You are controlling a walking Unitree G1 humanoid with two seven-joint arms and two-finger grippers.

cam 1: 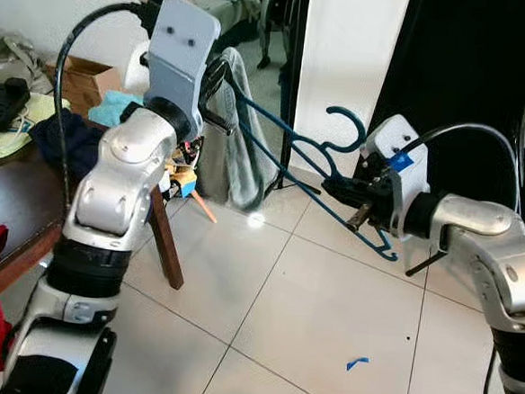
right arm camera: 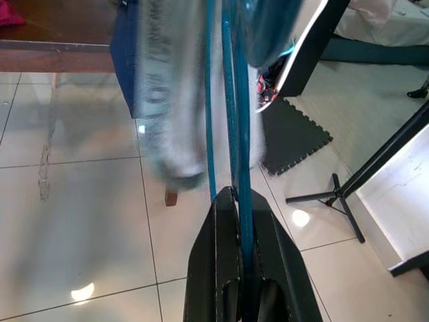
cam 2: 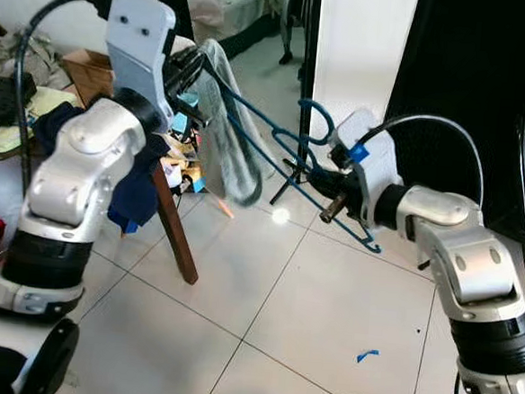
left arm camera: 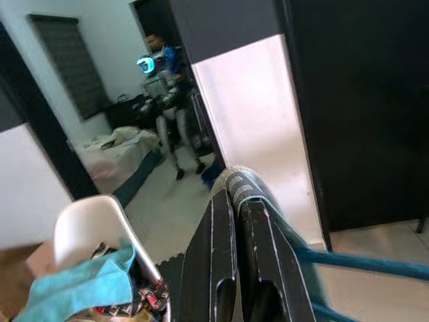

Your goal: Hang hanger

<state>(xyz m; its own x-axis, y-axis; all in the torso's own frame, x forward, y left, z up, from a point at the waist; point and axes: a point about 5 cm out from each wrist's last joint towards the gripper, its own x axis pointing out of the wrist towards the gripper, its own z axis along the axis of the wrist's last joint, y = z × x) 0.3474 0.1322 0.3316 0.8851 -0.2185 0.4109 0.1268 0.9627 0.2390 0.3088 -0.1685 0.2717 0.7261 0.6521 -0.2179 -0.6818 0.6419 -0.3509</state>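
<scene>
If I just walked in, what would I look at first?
Most likely the blue hanger, held up in the air between the robot's two silver arms. The left gripper is shut on the end where a grey cloth hangs down, and the right gripper is shut on the middle, by the base of the hook. Below them is a shiny tiled floor, with a wooden table on the robot's left.
</scene>
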